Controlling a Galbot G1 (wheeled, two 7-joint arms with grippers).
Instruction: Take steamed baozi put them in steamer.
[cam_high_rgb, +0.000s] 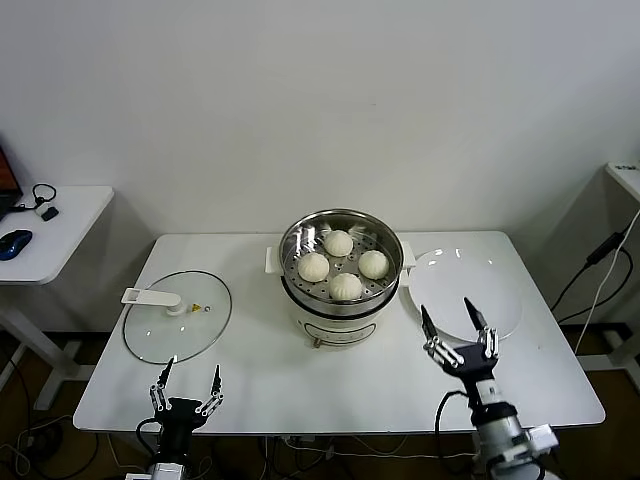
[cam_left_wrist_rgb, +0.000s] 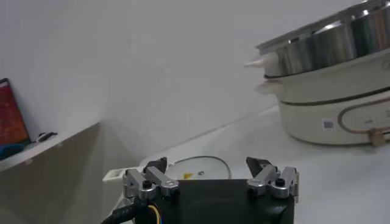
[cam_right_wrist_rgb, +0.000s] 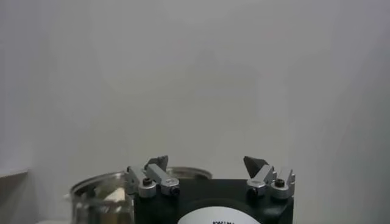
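Observation:
Four cream-white baozi (cam_high_rgb: 343, 267) lie inside the shiny steel steamer (cam_high_rgb: 296, 241), which sits on a white cooker base at the table's middle. The steamer also shows in the left wrist view (cam_left_wrist_rgb: 329, 45) and the right wrist view (cam_right_wrist_rgb: 100, 192). My right gripper (cam_high_rgb: 453, 318) is open and empty, raised over the near edge of the flat white plate (cam_high_rgb: 505, 305), right of the steamer. My left gripper (cam_high_rgb: 190, 374) is open and empty at the table's front left edge, near the glass lid.
A round glass lid (cam_high_rgb: 178, 316) with a white handle lies flat on the table's left side; it shows in the left wrist view (cam_left_wrist_rgb: 195, 167). A white side desk (cam_high_rgb: 60, 225) with a mouse stands far left. Cables hang at the right.

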